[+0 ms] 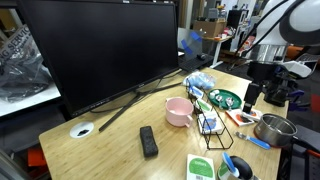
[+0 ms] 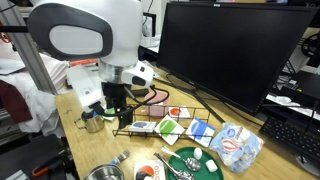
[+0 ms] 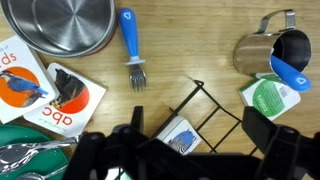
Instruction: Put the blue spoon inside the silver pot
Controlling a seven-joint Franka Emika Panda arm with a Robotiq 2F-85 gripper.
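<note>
The silver pot (image 3: 65,25) is at the wrist view's top left; it also shows in both exterior views (image 1: 273,128) (image 2: 103,173). The blue fork (image 3: 130,35), a slim blue utensil whose grey head shows tines, lies flat on the table just right of the pot, outside it. It also shows in both exterior views (image 1: 258,143) (image 2: 120,158). My gripper (image 3: 198,135) is open and empty. It hovers over a black wire rack (image 3: 205,105) and picture cards, apart from fork and pot. It also shows in both exterior views (image 1: 252,98) (image 2: 118,110).
A small steel jug (image 3: 275,48) with a blue rounded piece (image 3: 290,75) at its rim stands at right. Picture cards (image 3: 70,100) lie around. A pink cup (image 1: 178,111), green dish (image 1: 225,99), black remote (image 1: 148,140) and large monitor (image 1: 100,50) share the table.
</note>
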